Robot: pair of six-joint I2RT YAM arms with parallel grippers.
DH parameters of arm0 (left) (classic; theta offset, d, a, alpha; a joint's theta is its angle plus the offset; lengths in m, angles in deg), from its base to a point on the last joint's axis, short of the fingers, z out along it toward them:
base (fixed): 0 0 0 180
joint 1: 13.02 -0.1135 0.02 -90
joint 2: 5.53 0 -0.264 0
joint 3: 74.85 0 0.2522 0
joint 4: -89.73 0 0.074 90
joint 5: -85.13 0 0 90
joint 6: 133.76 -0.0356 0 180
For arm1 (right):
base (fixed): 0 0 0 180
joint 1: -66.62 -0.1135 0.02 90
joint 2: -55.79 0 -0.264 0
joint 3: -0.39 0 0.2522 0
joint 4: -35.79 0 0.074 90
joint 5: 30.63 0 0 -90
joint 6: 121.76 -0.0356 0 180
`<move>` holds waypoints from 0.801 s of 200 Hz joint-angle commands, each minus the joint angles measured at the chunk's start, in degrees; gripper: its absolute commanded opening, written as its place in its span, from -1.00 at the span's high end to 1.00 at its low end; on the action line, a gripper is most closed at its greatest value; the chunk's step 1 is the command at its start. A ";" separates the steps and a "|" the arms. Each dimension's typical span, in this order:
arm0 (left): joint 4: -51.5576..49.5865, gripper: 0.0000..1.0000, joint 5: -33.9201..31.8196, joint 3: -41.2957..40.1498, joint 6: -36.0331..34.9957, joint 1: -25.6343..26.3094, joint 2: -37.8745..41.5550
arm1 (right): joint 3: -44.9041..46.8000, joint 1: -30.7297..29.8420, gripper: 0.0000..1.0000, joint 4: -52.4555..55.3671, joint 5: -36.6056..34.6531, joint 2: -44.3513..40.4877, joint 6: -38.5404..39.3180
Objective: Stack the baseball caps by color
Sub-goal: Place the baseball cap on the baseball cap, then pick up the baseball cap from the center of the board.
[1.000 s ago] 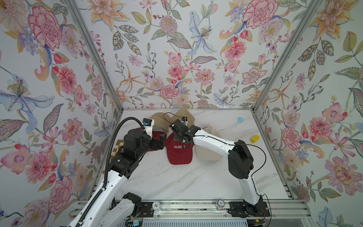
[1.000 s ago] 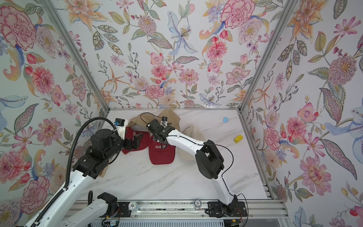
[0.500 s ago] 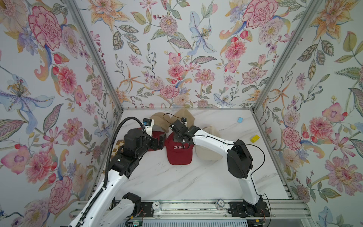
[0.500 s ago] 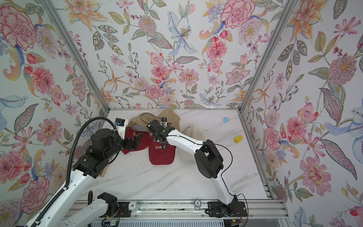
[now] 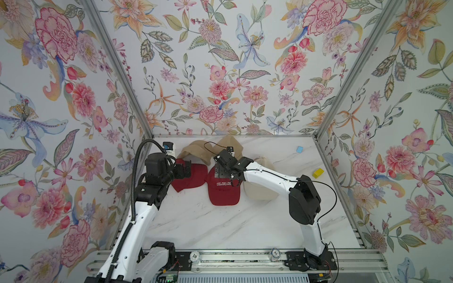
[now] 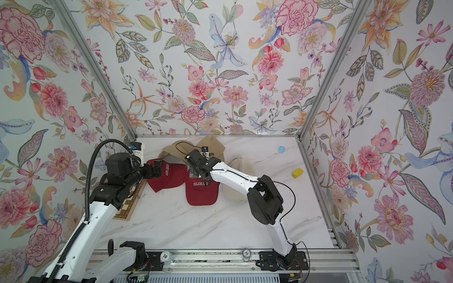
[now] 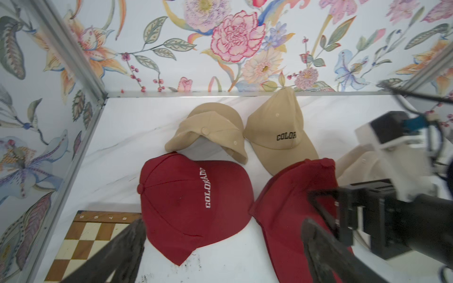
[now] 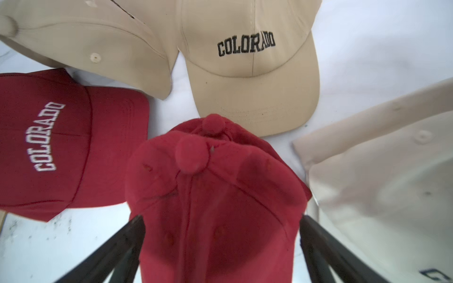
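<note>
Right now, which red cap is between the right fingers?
The top cap of the red pair, beside the cream cap; the lone red cap lies outside them.

A white marble surface (image 7: 127, 137) lies between flowered walls (image 7: 235, 36). Near the back wall, a crumpled tan cap (image 7: 210, 129) sits just beside a lettered tan cap (image 7: 279, 137). In front of them lie two dark red caps: a COLORADO red cap (image 7: 186, 196) next to a checkered board (image 7: 83, 235), and a second red cap (image 7: 289, 196). The blurred right arm (image 7: 404, 215) partly hides the second red cap and a cream cap (image 7: 353, 164). In the foreground, the left claw (image 7: 223, 221) spreads its dark fingers (image 7: 122, 250) wide.
</note>
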 commanded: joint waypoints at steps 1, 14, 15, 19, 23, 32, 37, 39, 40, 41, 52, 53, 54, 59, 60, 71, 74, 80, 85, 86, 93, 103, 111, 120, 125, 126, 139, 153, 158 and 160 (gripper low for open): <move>-2.19 -0.99 0.48 1.47 1.66 -4.00 -1.62 | 1.73 0.00 -0.98 -0.04 0.54 -7.35 5.37; -1.99 -0.99 0.26 1.06 1.85 -6.28 -2.45 | 3.84 0.48 -0.98 -0.96 1.63 -10.50 7.13; -1.99 -0.99 0.26 1.00 1.85 -6.46 -2.49 | 4.04 0.58 -0.98 -1.10 1.70 -10.76 7.24; -1.80 -0.99 0.26 0.82 1.81 -7.18 -2.81 | 4.82 0.75 -0.98 -1.65 2.50 -11.77 7.81; -1.70 -0.99 0.38 0.65 1.77 -8.08 -3.10 | 5.87 1.05 -0.98 -2.43 3.37 -12.86 8.59; -1.20 -0.99 1.25 0.13 1.53 -10.15 -3.88 | 8.16 1.75 -0.98 -3.64 5.00 -15.16 9.62; -0.92 -0.99 2.18 -0.21 1.35 -11.35 -4.37 | 9.27 2.24 -0.98 -4.18 5.58 -16.47 9.88; -0.78 -0.99 2.56 -0.31 1.27 -11.84 -4.62 | 9.78 2.37 -0.98 -4.51 5.96 -16.88 10.12; -0.69 -0.99 2.64 -0.34 1.25 -12.10 -4.76 | 9.95 2.40 -0.98 -4.64 6.15 -17.16 10.19; -0.64 -1.00 2.90 -0.36 1.20 -12.23 -4.88 | 10.22 2.51 -0.98 -4.79 6.33 -17.43 10.36; -0.41 -0.99 4.90 -0.46 0.33 -14.55 -6.58 | 12.70 3.60 -0.98 -6.12 8.18 -19.94 11.67; -0.37 -1.00 5.08 -0.42 0.21 -14.73 -6.75 | 12.87 3.68 -0.98 -6.14 8.27 -20.18 11.76; -0.35 -0.99 5.08 -0.39 0.06 -14.86 -6.93 | 13.04 3.76 -0.98 -6.25 8.32 -20.39 11.80; -0.36 -0.99 5.99 -0.25 -0.71 -15.51 -7.93 | 13.82 4.28 -0.98 -6.33 8.64 -21.37 11.99; -0.34 -0.99 6.15 -0.23 -0.88 -15.60 -8.14 | 13.95 4.37 -0.98 -6.38 8.72 -21.55 12.00; -0.59 -1.00 7.28 0.38 -2.92 -16.35 -10.72 | 15.60 5.43 -0.98 -6.50 9.77 -23.41 13.14; -0.63 -0.99 7.51 0.58 -3.57 -16.46 -11.58 | 15.87 5.75 -0.98 -6.54 10.03 -23.81 13.38; -0.95 -0.99 7.89 1.12 -4.74 -16.64 -13.20 | 16.58 6.36 -0.98 -6.53 10.48 -24.64 13.80; -1.28 -0.99 8.54 1.56 -5.62 -16.81 -14.87 | 17.10 6.89 -0.98 -6.61 10.91 -25.32 14.11; -1.29 -0.99 8.70 1.65 -5.79 -16.83 -15.16 | 17.22 7.00 -0.98 -6.52 11.05 -25.46 14.16; -1.32 -0.99 9.78 2.05 -6.88 -17.08 -17.07 | 17.99 7.86 -0.98 -6.69 11.84 -26.24 14.67; -0.73 -0.99 12.57 2.35 -7.77 -17.56 -19.92 | 18.92 9.08 -0.98 -6.64 12.67 -27.33 15.20; 0.34 -0.99 15.17 2.18 -8.12 -18.25 -21.88 | 19.53 10.01 -0.98 -6.69 13.20 -28.06 15.58; 0.80 -0.99 16.08 2.41 -8.32 -18.97 -23.78 | 20.16 11.14 -0.98 -6.66 14.04 -29.15 16.08; 1.11 -0.99 16.40 2.44 -8.49 -19.30 -24.48 | 20.62 11.72 -0.98 -6.67 14.40 -29.66 16.34; 1.14 -0.99 16.46 2.44 -8.55 -19.43 -24.62 | 20.69 11.78 -0.98 -6.69 14.46 -29.83 16.37; 1.47 -0.99 17.26 2.44 -8.78 -20.89 -25.70 | 21.82 13.49 -0.98 -6.66 15.64 -31.54 17.29; 3.12 -0.98 19.34 1.78 -8.10 -22.44 -25.99 | 23.13 15.83 -0.98 -6.65 16.95 -33.40 18.10; 3.71 -0.99 19.35 1.65 -7.76 -22.63 -26.03 | 23.72 16.72 -0.98 -6.76 17.44 -34.02 18.29; 3.71 -0.99 19.27 1.65 -7.67 -22.64 -26.08 | 23.88 16.97 -0.98 -6.80 17.66 -34.28 18.42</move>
